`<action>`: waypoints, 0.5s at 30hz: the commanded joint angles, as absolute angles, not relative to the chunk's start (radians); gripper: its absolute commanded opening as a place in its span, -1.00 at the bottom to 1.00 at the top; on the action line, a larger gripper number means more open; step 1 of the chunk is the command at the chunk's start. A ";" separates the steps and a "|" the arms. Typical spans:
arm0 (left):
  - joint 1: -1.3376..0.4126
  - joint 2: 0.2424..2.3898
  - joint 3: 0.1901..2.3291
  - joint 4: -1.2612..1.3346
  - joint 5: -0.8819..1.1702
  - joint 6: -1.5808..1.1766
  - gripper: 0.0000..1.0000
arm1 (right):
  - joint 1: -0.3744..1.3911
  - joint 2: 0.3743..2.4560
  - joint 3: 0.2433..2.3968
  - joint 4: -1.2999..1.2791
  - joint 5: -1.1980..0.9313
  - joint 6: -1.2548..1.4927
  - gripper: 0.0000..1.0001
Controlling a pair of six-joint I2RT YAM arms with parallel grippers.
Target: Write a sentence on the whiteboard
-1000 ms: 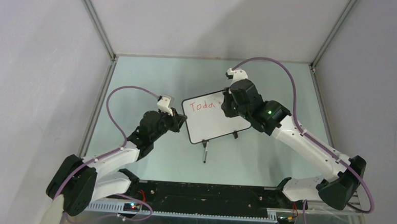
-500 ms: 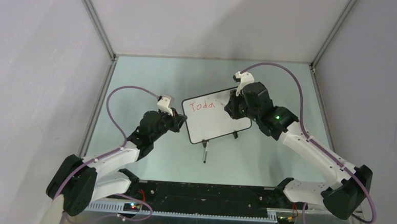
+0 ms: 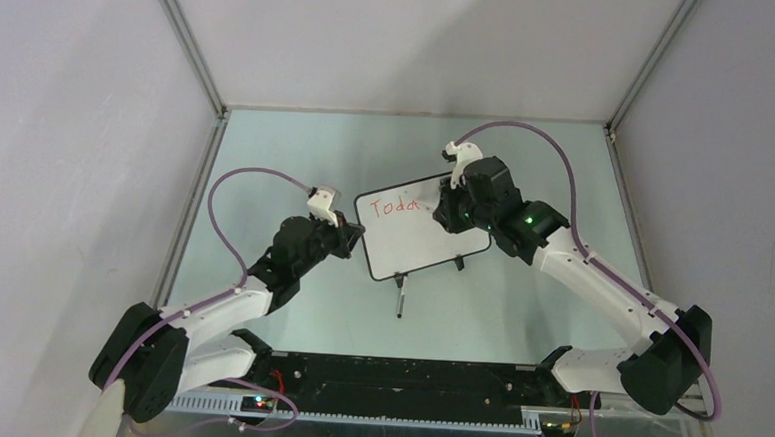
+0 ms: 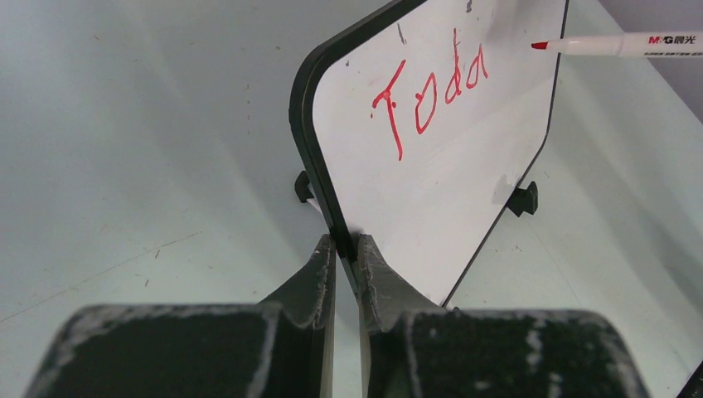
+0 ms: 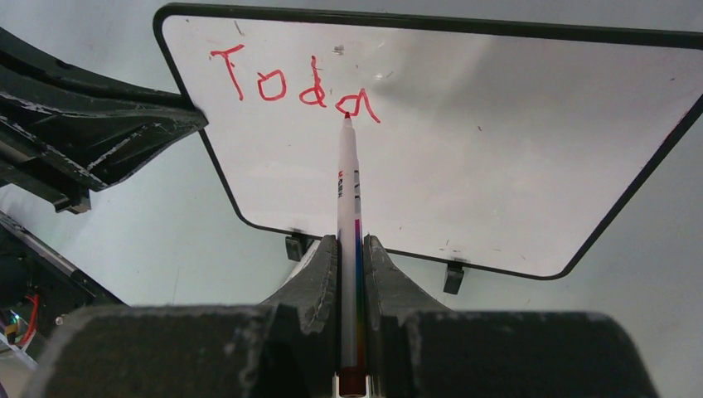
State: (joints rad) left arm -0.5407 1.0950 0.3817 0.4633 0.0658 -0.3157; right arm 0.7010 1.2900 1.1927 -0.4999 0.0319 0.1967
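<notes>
Red handwritten letters are seen on the small white board edged in black. The thin white pen is tipped red. The table is coloured pale green.

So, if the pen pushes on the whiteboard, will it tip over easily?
Alone, probably yes: the whiteboard is thin and stands on two small feet, so it likely tips or slides. It seems stiff; its face looks flat. The left claw pinches its edge, which should steady it against the pen.
</notes>
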 commanded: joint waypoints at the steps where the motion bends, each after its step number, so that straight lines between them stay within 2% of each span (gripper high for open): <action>1: -0.551 1.058 0.409 0.442 0.030 -0.257 -1.00 | 0.714 1.269 1.195 -0.457 0.030 0.172 -1.00; 15: -0.557 1.044 0.392 0.444 0.009 -0.260 -1.00 | 0.754 1.205 1.139 -0.426 0.119 0.123 -1.00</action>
State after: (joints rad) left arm -0.5510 1.0576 0.3817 0.4240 0.0494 -0.3119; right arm 0.7631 1.2499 1.1576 -0.4721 0.0902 0.1459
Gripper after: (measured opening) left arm 0.129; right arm 0.136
